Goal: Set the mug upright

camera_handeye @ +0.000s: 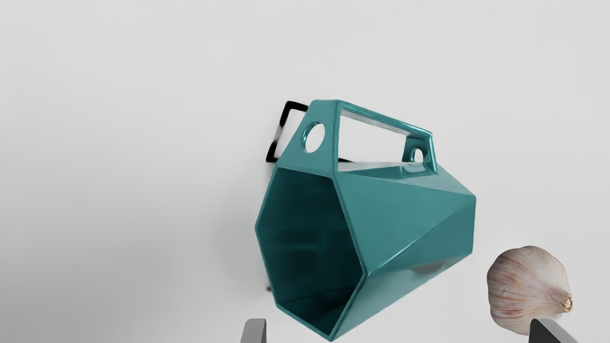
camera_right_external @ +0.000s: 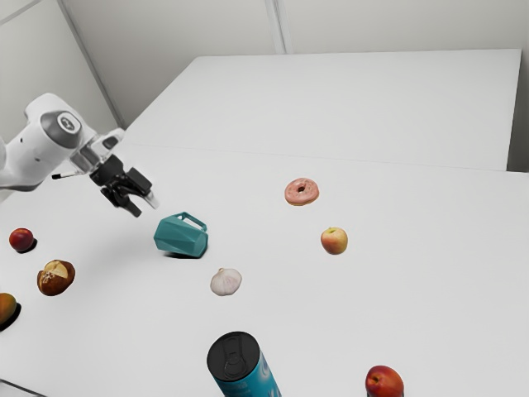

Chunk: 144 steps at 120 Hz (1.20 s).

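Mug [camera_right_external: 180,236] is lying on its side on the table [camera_right_external: 397,298], well in from the far edge, sitting left of centre in the exterior view. So upright isn't holding right now.

Gripper [camera_right_external: 145,205] is hanging open just beside it, on the mouth side. In the wrist view the fingertips are standing wide apart, nothing pinched between them.

Reading this as the grasp step: the mug is needing a grip before any turning. Next move is calling for bringing the open fingers down around the body, closing across it, then lifting a little and rotating until the mouth is facing up and the base is going down flat. Closing on the handle looks like the weaker option, since the body could be swinging under it.

Watch the garlic [camera_right_external: 226,282], sitting near the base end; a wide swing could be knocking it. Slanted sides could also be slipping if the pads are landing crooked.

Look of it: teal, faceted, glossy along the ridges, tapering from a wide angular mouth [camera_handeye: 312,247] down to a narrower base. Interior is showing dark. Handle [camera_handeye: 386,119] is an angular loop, sticking up off the body, with a round hole at each end.
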Tool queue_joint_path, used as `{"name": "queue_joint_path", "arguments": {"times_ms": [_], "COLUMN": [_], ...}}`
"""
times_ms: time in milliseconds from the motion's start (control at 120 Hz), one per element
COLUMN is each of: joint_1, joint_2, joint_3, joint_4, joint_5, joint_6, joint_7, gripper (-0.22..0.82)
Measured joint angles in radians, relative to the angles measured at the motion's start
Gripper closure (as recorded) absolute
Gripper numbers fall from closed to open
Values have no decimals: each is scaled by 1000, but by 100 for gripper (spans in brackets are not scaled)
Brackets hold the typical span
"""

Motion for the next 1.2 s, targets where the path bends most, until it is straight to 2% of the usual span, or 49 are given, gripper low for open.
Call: {"name": "queue_joint_path", "arguments": {"times_ms": [375, 583, 725, 867, 950, 1125, 1200], "joint_1": [9, 4, 3, 3, 2, -2, -21], "joint_2": [110, 140, 166, 170, 159, 135, 91], "joint_3": [-1, -1, -1, -1, -1, -17, -32], "joint_4": [34, 30, 23, 24, 27, 26, 14], "joint_5": [-114, -176, -223, -241, -245, -244, -213], "joint_6": [-49, -80, -97, -111, -122, -131, -118], "joint_7": [166, 223, 252, 275, 285, 303, 308], "gripper": [0, 1, 17, 46, 58, 71, 74]}}
